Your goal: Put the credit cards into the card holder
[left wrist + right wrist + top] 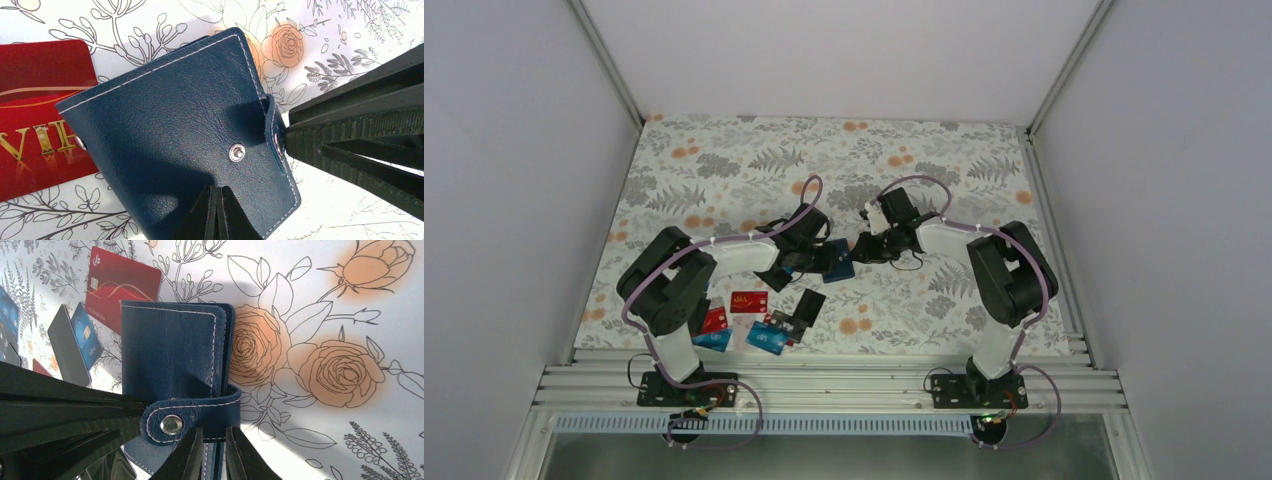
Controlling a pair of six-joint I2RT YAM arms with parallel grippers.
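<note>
At left gripper [218, 194], shut, and right gripper [214, 439], closing: 1 card holder [170, 110].

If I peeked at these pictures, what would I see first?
First you'd spot the dark blue card holder in the middle of the flowery table, with the left gripper shut against it and the right gripper closing at its edge. Next you'd see the credit cards, red, blue and black, scattered near the table's front edge on the left.
</note>
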